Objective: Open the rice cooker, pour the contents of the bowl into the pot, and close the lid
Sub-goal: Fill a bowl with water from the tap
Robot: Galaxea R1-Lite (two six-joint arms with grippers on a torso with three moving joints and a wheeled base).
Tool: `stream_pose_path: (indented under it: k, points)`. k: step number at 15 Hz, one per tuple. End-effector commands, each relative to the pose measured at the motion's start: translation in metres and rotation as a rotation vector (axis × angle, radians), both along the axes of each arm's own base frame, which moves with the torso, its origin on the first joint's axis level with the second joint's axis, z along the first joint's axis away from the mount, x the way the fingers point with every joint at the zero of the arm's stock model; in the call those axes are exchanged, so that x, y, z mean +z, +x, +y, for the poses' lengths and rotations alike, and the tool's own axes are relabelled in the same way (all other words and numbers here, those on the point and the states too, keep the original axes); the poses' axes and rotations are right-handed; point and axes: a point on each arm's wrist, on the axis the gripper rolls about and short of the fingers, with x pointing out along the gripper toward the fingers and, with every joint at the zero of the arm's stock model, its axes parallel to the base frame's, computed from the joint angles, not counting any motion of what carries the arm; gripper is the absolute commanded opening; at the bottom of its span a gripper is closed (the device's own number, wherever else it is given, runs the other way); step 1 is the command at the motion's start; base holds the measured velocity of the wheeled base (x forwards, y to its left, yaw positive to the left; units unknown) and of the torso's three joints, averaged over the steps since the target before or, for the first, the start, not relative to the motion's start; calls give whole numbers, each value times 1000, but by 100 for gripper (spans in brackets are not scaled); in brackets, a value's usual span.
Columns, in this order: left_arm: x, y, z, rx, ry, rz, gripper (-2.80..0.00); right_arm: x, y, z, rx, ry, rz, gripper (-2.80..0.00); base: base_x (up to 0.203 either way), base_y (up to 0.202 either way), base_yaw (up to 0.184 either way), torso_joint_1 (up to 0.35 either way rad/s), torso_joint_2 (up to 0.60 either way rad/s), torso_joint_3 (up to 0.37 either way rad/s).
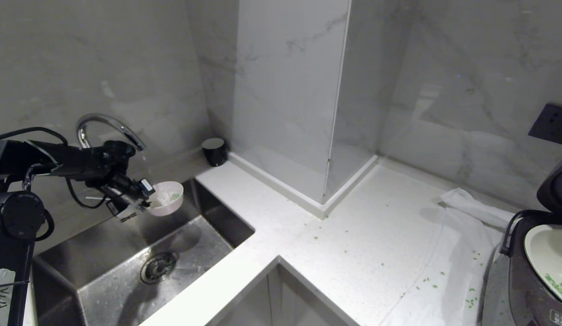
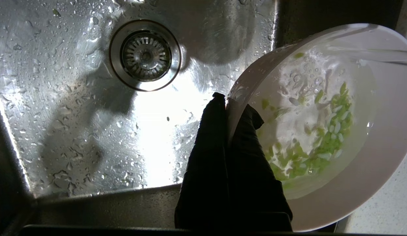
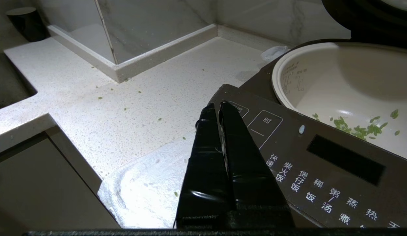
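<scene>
While my left gripper (image 1: 145,199) pinches the rim of the pink bowl (image 1: 166,198) under the faucet (image 1: 109,127), the open rice cooker (image 1: 530,271) waits far right. At the wrist, water stirs the green bits (image 2: 321,137) over the sink (image 2: 75,108); overfilling could wash them out. My right gripper (image 3: 216,109), closed and empty, hangs by the pot (image 3: 351,85).
</scene>
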Motion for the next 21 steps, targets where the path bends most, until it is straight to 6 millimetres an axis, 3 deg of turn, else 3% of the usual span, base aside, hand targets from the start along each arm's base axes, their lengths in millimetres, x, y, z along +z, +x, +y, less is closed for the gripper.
stream_pose_path:
  k: [1, 21]
  points:
    - [1, 0, 2, 7, 0, -4, -280, 0, 0, 0, -1, 0, 1, -280, 0, 0, 0, 0, 0, 0]
    - [0, 1, 4, 9, 1, -3, -280, 0, 0, 0, 1, 0, 1, -280, 0, 0, 0, 0, 0, 0]
